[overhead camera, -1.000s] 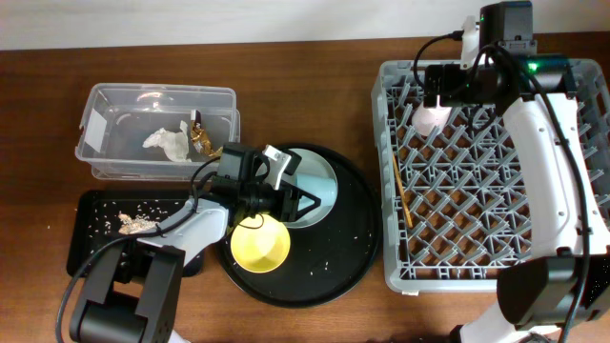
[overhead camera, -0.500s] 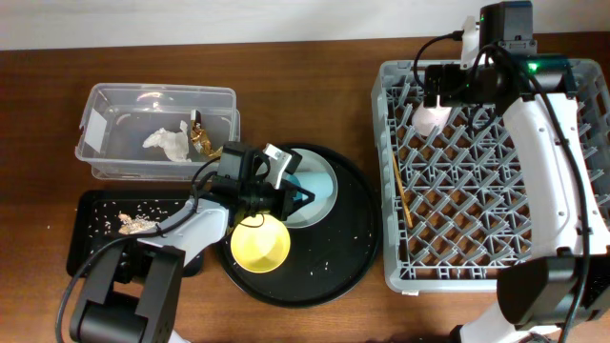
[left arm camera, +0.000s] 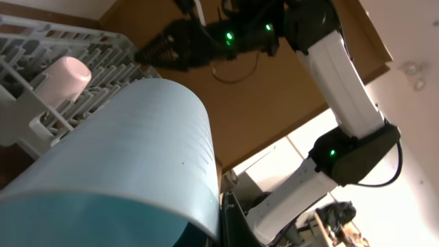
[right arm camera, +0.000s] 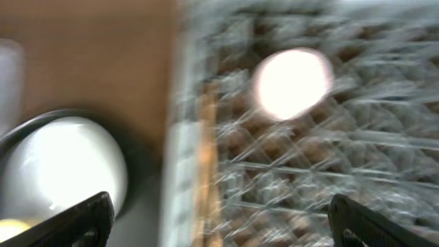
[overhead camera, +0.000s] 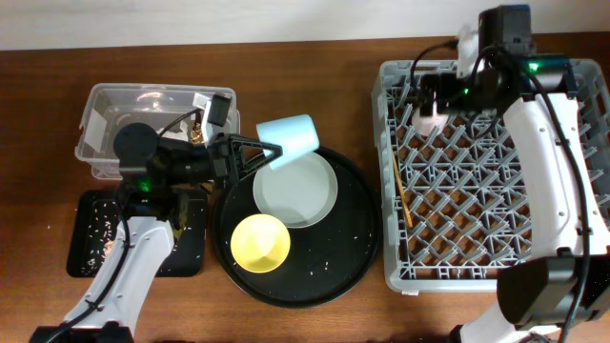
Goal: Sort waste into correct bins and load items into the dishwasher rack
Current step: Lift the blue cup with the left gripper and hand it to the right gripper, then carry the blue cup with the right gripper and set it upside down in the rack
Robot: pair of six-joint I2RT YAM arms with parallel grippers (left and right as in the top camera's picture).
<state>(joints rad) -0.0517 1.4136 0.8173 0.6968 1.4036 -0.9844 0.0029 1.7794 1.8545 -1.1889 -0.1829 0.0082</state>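
Lifting off the round tray (overhead camera: 364, 250), the left gripper (overhead camera: 270, 152) is clamped on the blue cup (overhead camera: 290, 136) and carries it on its side in the air above the tray's far-left edge. Half a second ago that gripper was down low over the plate (overhead camera: 297, 193). The plate now lies bare on the tray beside the yellow bowl (overhead camera: 260, 243), and both are yet to be loaded. Across the table the right gripper (overhead camera: 434, 95) hangs just above the pink cup (overhead camera: 429, 115), which lies in the far-left corner of the rack (overhead camera: 392, 250) as it did a second ago. Its wrist view is blurred, but the fingers look spread apart with nothing between them. Chopsticks (overhead camera: 402, 195) lie along the rack's left side. The cup is well apart from the rack, so a handover probably comes next, with the right gripper coming over to take the cup.
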